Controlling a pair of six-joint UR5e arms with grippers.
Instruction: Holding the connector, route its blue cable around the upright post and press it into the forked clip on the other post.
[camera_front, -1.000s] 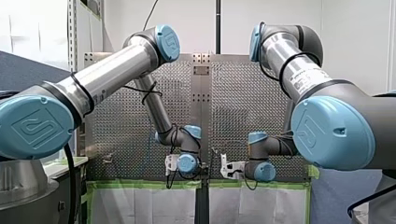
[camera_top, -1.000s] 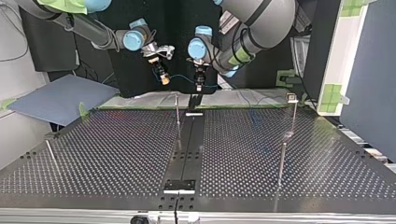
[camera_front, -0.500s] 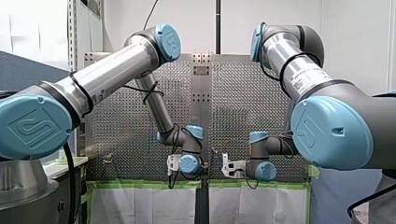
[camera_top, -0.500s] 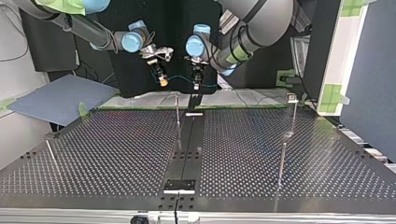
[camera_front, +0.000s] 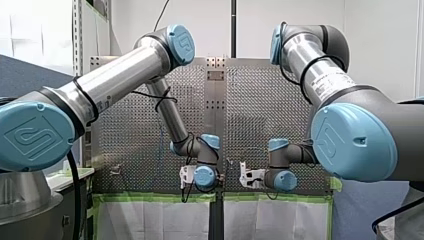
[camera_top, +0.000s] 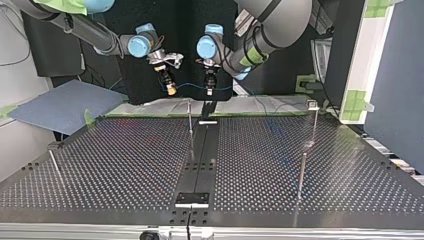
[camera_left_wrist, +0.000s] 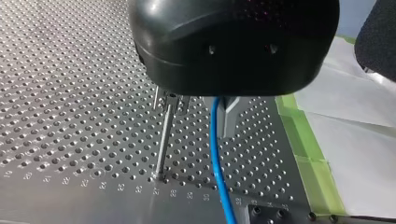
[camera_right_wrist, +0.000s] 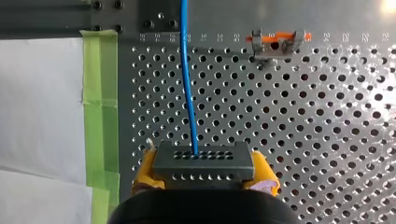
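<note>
Over the last second both wrists have drifted together. In the top view the right gripper (camera_top: 171, 90) and the left gripper (camera_top: 209, 86) have each slid a little toward the frame's left, and the blue cable (camera_top: 190, 85) spans the short gap between them. This looks like a carrying move: the cable is round no post and in no clip, so the routing seems not yet begun. The right jaws are closed on the grey connector (camera_right_wrist: 204, 161), which sits between the yellow pads (camera_right_wrist: 145, 170), and the cable leaves it toward the top of that frame. A small metal clip (camera_right_wrist: 273, 43) with an orange piece lies to the cable's upper right, apart from it. In the left wrist view the cable hangs beneath the black housing, just right of a thin post (camera_left_wrist: 162, 140) with a pronged head. Whether the left jaws pinch it cannot be told. The perforated metal worktop (camera_top: 125, 160) carries further slim posts, and green tape (camera_right_wrist: 100, 93) edges it beside white sheeting (camera_right_wrist: 42, 116). A blue board (camera_top: 60, 105) leans at the top view's left, and pale walls stand behind.
</note>
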